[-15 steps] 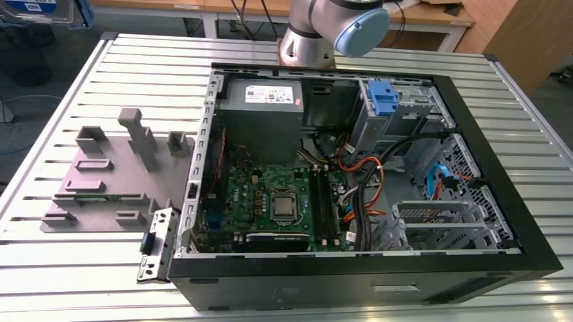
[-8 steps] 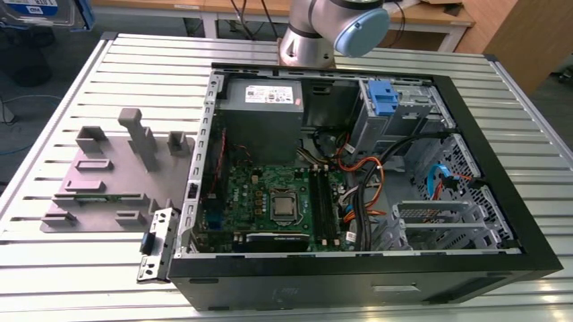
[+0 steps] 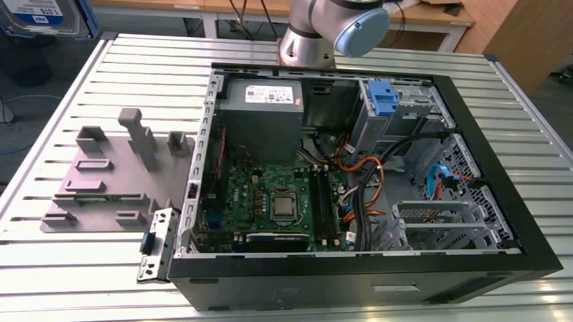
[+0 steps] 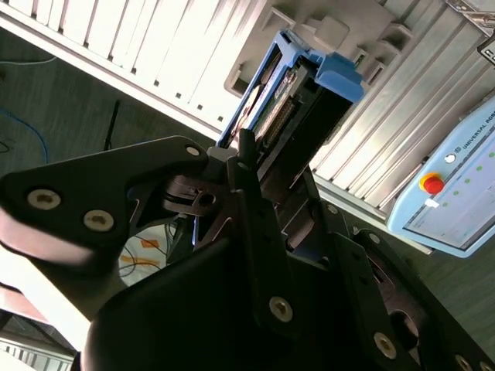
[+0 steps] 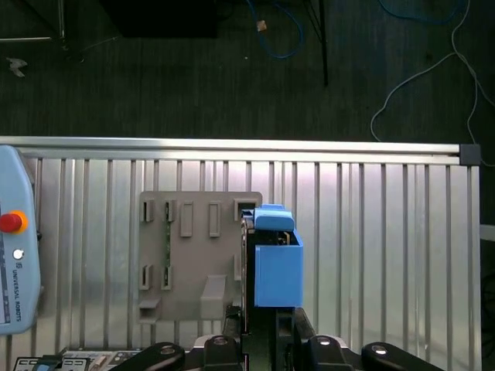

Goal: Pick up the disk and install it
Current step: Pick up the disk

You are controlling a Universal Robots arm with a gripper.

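Note:
The disk point(image 3: 42, 16), a silver-grey drive with a white-and-blue label and blue rails, shows at the exterior view's top left corner, raised off the table. In the first wrist view the disk point(image 5: 275, 261) is seen edge-on in its blue carrier, hanging over the edge of the grey fixture plate point(image 5: 193, 255). My gripper point(image 5: 260, 315) is shut on it, with a black finger on each side. The second wrist view shows the disk point(image 4: 288, 99) standing out past the fingers point(image 4: 249, 185).
The open computer case point(image 3: 501, 201) lies on the slatted table, with the power-supply box point(image 3: 264, 100), the motherboard point(image 3: 268, 201) and a blue latch piece point(image 3: 382, 98) at the drive bay. The grey fixture plate point(image 3: 107, 181) lies beside the case. A teach pendant point(image 5: 11, 263) rests on the table.

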